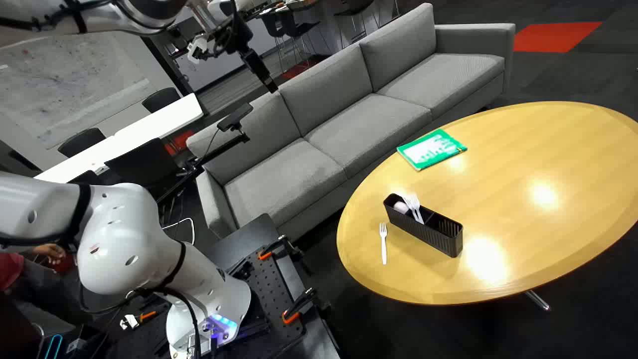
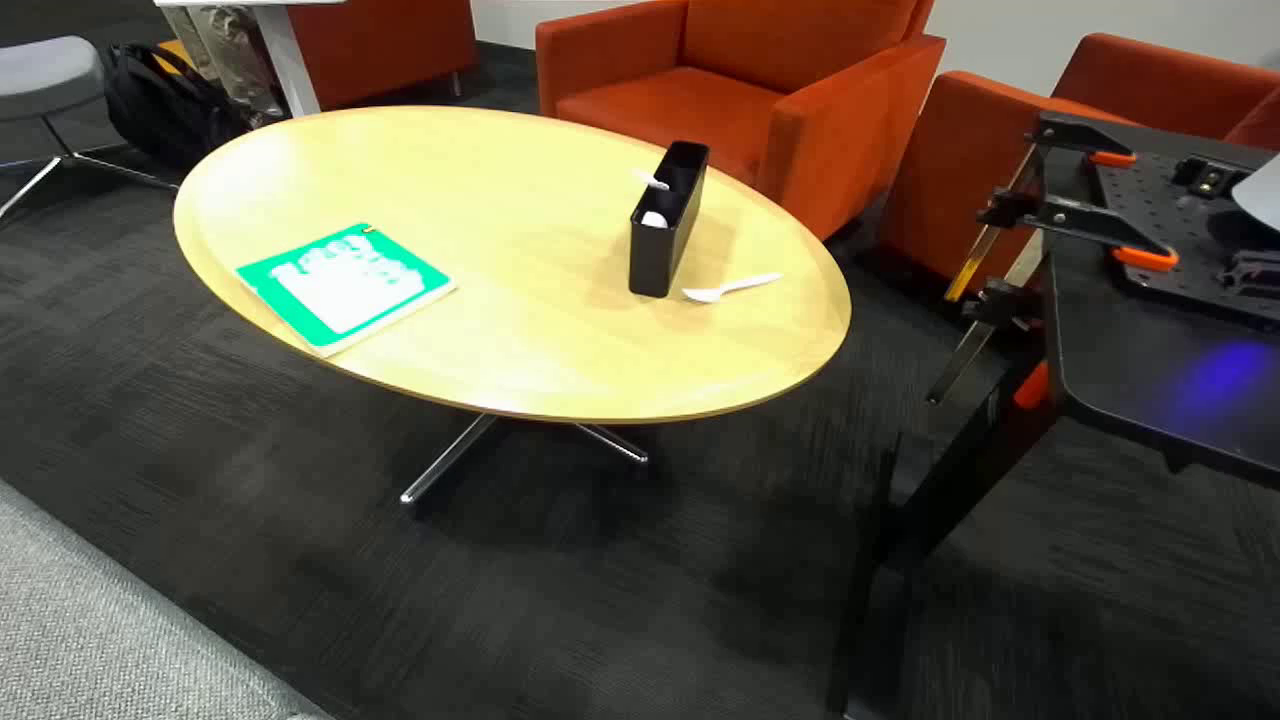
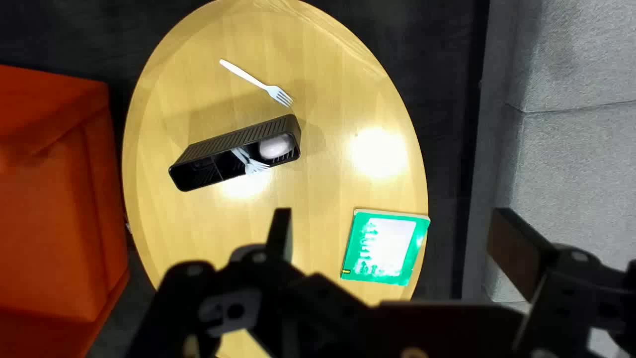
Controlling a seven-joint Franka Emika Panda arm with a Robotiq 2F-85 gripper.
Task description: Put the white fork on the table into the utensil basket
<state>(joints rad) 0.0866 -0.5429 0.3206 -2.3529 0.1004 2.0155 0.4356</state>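
Observation:
The white fork (image 1: pixel 383 243) lies flat on the light wood table (image 1: pixel 538 239), beside the utensil basket (image 1: pixel 428 235) and apart from it. The fork also shows in an exterior view (image 2: pixel 735 287) and in the wrist view (image 3: pixel 247 76). The black basket stands upright, also seen in an exterior view (image 2: pixel 655 262) and in the wrist view (image 3: pixel 233 141). It holds white forks and a pale rounded object toward one end; its other end looks empty. My gripper (image 3: pixel 397 228) is open and empty, high above the table. It also shows in an exterior view (image 1: pixel 260 70).
A green-and-white book (image 3: pixel 382 247) lies near the table's edge, also in both exterior views (image 1: pixel 432 149) (image 2: pixel 347 285). A grey sofa (image 1: pixel 319 164) runs along one side. Orange armchairs (image 2: pixel 720 110) stand on another side. Clamps (image 2: pixel 1100 225) sit on the robot's black stand.

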